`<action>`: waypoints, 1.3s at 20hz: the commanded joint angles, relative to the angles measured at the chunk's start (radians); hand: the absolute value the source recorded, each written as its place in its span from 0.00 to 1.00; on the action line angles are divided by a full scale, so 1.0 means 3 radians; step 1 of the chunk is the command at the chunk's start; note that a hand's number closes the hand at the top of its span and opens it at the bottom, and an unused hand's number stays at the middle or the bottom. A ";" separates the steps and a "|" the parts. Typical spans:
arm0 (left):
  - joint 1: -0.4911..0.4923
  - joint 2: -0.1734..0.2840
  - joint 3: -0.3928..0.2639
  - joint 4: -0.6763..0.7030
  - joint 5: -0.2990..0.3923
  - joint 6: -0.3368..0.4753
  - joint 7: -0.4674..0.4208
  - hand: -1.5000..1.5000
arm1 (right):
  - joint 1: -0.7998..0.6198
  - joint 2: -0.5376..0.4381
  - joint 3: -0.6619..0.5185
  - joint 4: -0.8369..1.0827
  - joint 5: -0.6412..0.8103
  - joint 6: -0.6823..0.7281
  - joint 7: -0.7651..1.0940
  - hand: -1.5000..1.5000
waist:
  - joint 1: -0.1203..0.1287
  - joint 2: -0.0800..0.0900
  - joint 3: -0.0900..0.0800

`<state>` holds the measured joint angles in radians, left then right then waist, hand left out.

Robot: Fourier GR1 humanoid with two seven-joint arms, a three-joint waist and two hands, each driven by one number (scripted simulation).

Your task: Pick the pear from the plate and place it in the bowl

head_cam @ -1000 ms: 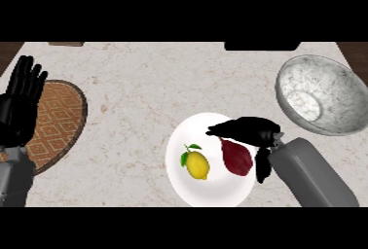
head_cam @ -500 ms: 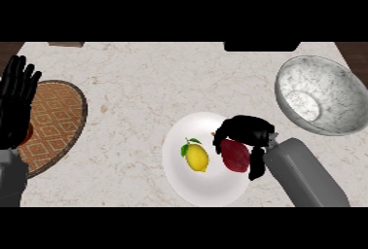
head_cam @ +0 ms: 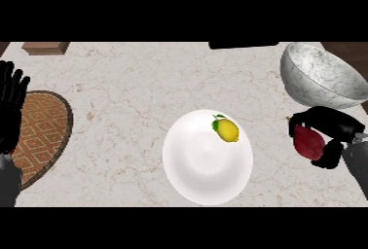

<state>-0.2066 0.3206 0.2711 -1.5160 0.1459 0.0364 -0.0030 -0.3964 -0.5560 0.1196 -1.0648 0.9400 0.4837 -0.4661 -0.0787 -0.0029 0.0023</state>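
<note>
The right hand (head_cam: 327, 133) covers part of the pear (head_cam: 309, 142). The bowl (head_cam: 320, 78) and the mat (head_cam: 39, 136) run past the view's edges.

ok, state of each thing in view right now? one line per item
pear: dark red, off the plate, held in the right hand, not yet in the bowl
right hand: curled round the pear, just below the bowl
left hand: open, fingers up, at the left edge
plate: holds only the lemon
lemon: on the plate's upper right part
bowl: nothing visible inside

pear (head_cam: 308, 141): dark red, held off plate (head_cam: 207, 185) | bowl (head_cam: 320, 78): grey, tilted
</note>
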 commanded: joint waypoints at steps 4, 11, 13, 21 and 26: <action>0.0111 0.0010 0.0070 -0.0048 0.0010 0.0016 -0.0046 0.50 | 0.0316 -0.1270 -0.1147 0.0758 -0.0188 -0.0503 -0.0165 1.00 | -0.0092 0.0040 0.0033; 0.0028 -0.0003 -0.0024 -0.0098 0.0061 -0.0090 -0.0013 0.50 | 0.0402 -0.1916 -0.1854 0.1673 -0.0410 -0.1107 -0.0711 1.00 | 0.0186 0.0058 0.0031; 0.0008 -0.0150 -0.0157 -0.0094 -0.0046 0.0011 -0.0055 0.50 | 0.0426 -0.2126 -0.2001 0.1878 -0.0494 -0.1154 -0.1002 1.00 | 0.0180 0.0049 0.0023; -0.0135 -0.0021 -0.0103 0.0008 0.0065 -0.0137 0.0070 0.50 | 0.0174 -0.2584 -0.2359 0.2327 -0.0881 -0.0785 -0.1979 1.00 | 0.0283 0.0029 0.0009; -0.0152 -0.0072 -0.0158 -0.0020 -0.0025 -0.0068 0.0012 0.50 | -0.0116 -0.2719 -0.2412 0.2396 -0.1127 -0.0176 -0.2051 1.00 | 0.0318 0.0022 0.0003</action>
<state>-0.2480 0.3115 0.2371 -1.5111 0.1514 0.0037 0.0025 -0.3867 -1.3238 -0.5787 -0.3797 0.6519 0.2492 -0.9591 0.0109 0.0062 0.0043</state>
